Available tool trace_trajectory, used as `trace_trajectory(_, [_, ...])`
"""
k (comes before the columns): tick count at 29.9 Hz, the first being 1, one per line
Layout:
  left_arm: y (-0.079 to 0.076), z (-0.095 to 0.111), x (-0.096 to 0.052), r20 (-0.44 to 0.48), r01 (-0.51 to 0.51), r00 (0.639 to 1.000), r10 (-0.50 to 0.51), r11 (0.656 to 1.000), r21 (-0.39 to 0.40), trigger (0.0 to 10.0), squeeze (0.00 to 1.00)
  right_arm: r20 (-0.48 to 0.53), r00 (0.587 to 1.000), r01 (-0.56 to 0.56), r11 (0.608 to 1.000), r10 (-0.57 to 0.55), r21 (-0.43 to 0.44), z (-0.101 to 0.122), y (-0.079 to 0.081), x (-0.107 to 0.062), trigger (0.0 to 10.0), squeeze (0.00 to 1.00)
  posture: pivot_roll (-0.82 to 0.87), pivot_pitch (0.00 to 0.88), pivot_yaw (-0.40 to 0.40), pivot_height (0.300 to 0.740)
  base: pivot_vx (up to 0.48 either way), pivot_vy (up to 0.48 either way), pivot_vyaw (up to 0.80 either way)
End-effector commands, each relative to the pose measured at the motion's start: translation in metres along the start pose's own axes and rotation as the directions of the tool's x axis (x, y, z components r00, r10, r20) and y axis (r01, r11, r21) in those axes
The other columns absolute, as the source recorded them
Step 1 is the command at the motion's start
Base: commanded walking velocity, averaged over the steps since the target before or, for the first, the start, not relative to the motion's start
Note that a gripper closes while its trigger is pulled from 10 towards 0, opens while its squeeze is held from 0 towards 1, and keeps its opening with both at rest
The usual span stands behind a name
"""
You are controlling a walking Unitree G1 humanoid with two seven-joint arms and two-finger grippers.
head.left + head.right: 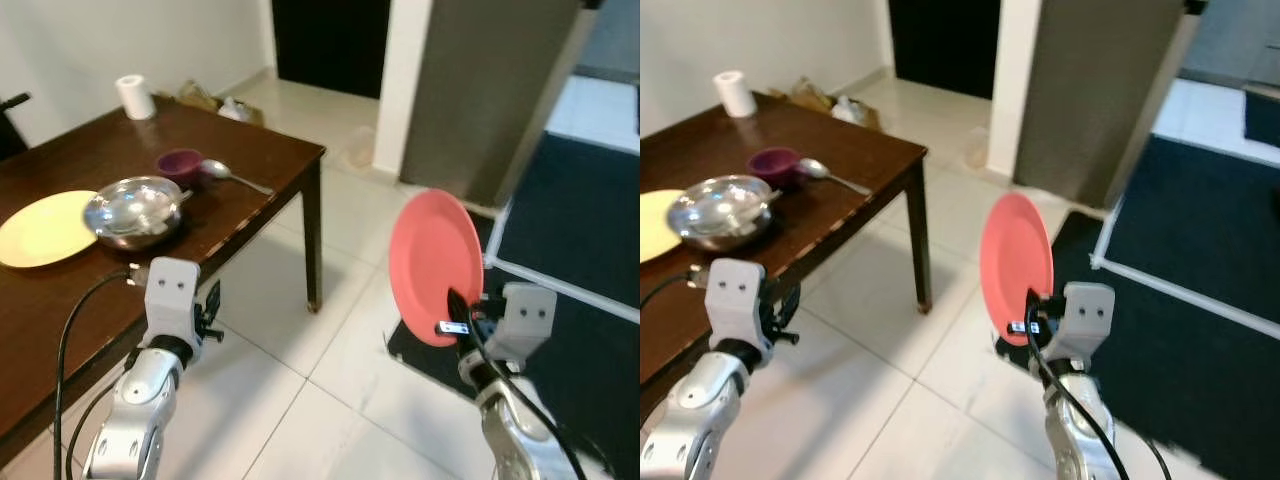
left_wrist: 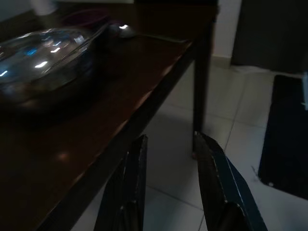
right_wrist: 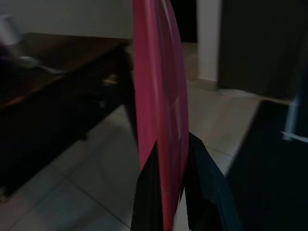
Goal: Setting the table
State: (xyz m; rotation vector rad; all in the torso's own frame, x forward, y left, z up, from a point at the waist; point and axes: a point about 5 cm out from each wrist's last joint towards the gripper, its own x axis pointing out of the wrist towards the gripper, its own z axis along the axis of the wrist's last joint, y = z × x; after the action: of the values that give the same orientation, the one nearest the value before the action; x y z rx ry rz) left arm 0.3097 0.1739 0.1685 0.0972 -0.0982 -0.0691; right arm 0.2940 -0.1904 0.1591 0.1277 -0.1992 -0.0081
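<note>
Right gripper [image 1: 458, 312] clamped on lower rim of red plate [image 1: 435, 262], plate upright on edge over floor, face toward table [image 1: 250, 215], left gripper [image 2: 168, 159] slightly parted, holding nothing.

Left gripper [image 1: 212, 305] raised at near left, fingers parted, empty. Right gripper [image 1: 457, 308] raised at near right, fingers clamped on red plate [image 1: 434, 262].

The left pincer [image 2: 168, 187], fingers [image 2: 214, 185] parted, hovers at the edge of the dark surface [image 2: 72, 163], where a steel bowl [image 2: 45, 60] and spoon [image 2: 126, 31] sit.
</note>
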Motion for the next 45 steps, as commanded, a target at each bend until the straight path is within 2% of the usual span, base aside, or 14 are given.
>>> trace_trajectory(1, [0.002, -0.005, -0.003, -0.023, -0.010, 1.000, 0.010, 1.000, 0.001, 10.0, 0.00, -0.014, 1.000, -0.010, 1.000, 0.010, 0.014, -0.003, 0.002, -0.003, 10.0, 0.00, 0.05, 0.126, 0.083, 0.740, 0.000, 0.000, 0.79])
trace_trajectory(17, [-0.001, -0.005, -0.004, -0.032, -0.006, 0.999, 0.006, 1.000, -0.004, 10.0, 0.00, -0.022, 1.000, -0.019, 1.000, 0.019, 0.012, -0.004, 0.003, -0.004, 10.0, 0.00, 0.05, 0.133, 0.080, 0.740, 0.000, 0.000, 0.79])
trace_trajectory(26, [0.001, 0.004, -0.001, -0.003, -0.010, 1.000, 0.010, 1.000, -0.010, 10.0, 0.00, 0.001, 1.000, -0.023, 1.000, 0.023, 0.017, 0.003, 0.004, -0.001, 10.0, 0.00, 0.05, 0.133, 0.080, 0.740, 0.000, 0.000, 0.79])
trace_trajectory(30, [0.006, 0.017, 0.004, 0.034, -0.024, 0.999, 0.025, 1.000, -0.013, 10.0, 0.00, 0.042, 0.998, -0.039, 0.998, 0.037, 0.040, 0.015, 0.009, 0.003, 10.0, 0.00, 0.06, 0.130, 0.081, 0.740, 0.000, 0.000, 0.79])
trace_trajectory(45, [0.004, 0.017, 0.004, 0.031, -0.017, 0.999, 0.018, 1.000, -0.019, 10.0, 0.00, 0.054, 0.998, -0.046, 0.997, 0.043, 0.060, 0.019, 0.012, 0.005, 10.0, 0.00, 0.06, 0.116, 0.084, 0.740, 0.000, 0.000, 0.79])
